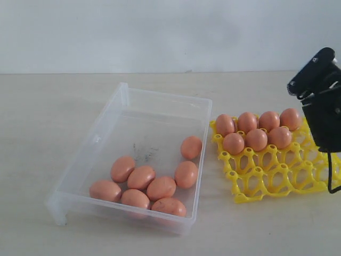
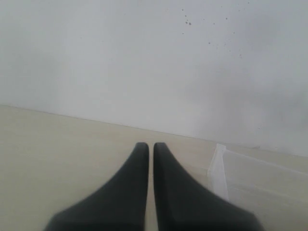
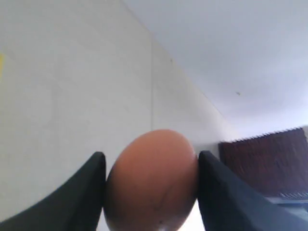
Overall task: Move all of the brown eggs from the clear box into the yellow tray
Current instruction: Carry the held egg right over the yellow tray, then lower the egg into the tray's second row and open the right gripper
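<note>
Over on the right side, above the yellow tray (image 1: 272, 170), the right gripper (image 3: 151, 155) is clamped on a brown egg (image 3: 151, 192), its two dark fingers (image 3: 82, 192) pressed against the egg's flanks. From across the room only the black bulk of that arm (image 1: 322, 112) shows at the tray's outer edge, so I can't tell how high the egg hangs over the cups. I'd call this the carry-and-place step, roughly halfway through the job. Seven eggs (image 1: 256, 139) sit in the tray's two far rows, and eight eggs (image 1: 141, 177) lie loose in the clear box (image 1: 165, 97), mostly bunched toward its near end. The next move, as I read it, calls for lowering the egg straight into a free cup (image 1: 265, 160), clear of the filled row, then letting go gently. Room is good there, since both near rows stand empty. Box and tray sit close, with a narrow gap between their walls. The left gripper (image 2: 149, 145) is pinched shut on nothing, near a corner of the box and out of the way.
</note>
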{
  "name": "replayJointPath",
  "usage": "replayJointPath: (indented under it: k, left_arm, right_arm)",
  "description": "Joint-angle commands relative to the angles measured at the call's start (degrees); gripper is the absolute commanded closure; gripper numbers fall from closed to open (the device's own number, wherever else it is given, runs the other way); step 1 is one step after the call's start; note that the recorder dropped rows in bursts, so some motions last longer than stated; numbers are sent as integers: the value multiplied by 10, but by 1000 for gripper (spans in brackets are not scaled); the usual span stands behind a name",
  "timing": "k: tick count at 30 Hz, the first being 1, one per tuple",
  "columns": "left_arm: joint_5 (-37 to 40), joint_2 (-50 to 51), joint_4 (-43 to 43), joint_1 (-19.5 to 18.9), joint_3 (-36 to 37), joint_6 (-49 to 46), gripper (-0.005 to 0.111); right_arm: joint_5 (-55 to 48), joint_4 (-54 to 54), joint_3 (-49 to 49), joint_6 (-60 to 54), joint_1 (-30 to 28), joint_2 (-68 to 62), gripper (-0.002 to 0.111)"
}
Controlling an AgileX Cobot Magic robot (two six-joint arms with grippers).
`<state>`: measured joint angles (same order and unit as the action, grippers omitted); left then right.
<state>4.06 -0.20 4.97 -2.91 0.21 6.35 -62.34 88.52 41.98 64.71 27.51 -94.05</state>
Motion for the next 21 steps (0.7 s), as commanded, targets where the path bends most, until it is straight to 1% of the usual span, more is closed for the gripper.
replayJointPath:
  k: [1, 5, 6, 7, 8, 9, 10, 12, 13, 14, 15, 16, 17, 18, 21]
  left_arm:
    - [-1, 2, 0, 2, -2, 1, 103]
    - [-1, 2, 0, 2, -2, 1, 103]
    - [-1, 2, 0, 2, -2, 1, 103]
    - [-1, 2, 0, 2, -2, 1, 103]
    - [-1, 2, 0, 2, -2, 1, 103]
    - [-1, 2, 0, 2, -2, 1, 103]
    - [-1, 2, 0, 2, -2, 1, 103]
    - [-1, 2, 0, 2, -2, 1, 103]
    - [-1, 2, 0, 2, -2, 1, 103]
    - [-1, 2, 0, 2, -2, 1, 103]
    - [-1, 2, 0, 2, -2, 1, 103]
    - [-1, 2, 0, 2, -2, 1, 103]
    - [-1, 2, 0, 2, -2, 1, 103]
    - [-1, 2, 0, 2, -2, 1, 103]
    - [-1, 2, 0, 2, -2, 1, 103]
  right_arm:
    - [-64, -180, 39, -252, -2, 2, 109]
    - [-48, -382, 45, -523, -2, 2, 109]
    - [-28, -422, 45, -556, -2, 2, 109]
    - [4, -440, 45, -553, -2, 2, 109]
    - [96, -458, 45, -530, -2, 2, 109]
    - [154, -466, 45, -515, -2, 2, 109]
    - [271, -480, 42, -485, -4, 2, 109]
    - [397, -486, 32, -453, -15, 2, 109]
    - [462, -492, 26, -431, -26, 2, 109]
    - [580, -493, 15, -379, -54, 2, 109]
    - [627, -493, 9, -358, -72, 2, 109]
    - [687, -493, 1, -329, -107, 2, 109]
    - [701, -493, -3, -322, -123, 2, 109]
    - [690, -492, -3, -324, -144, 2, 109]
    - [653, -491, -3, -362, -178, 7, 109]
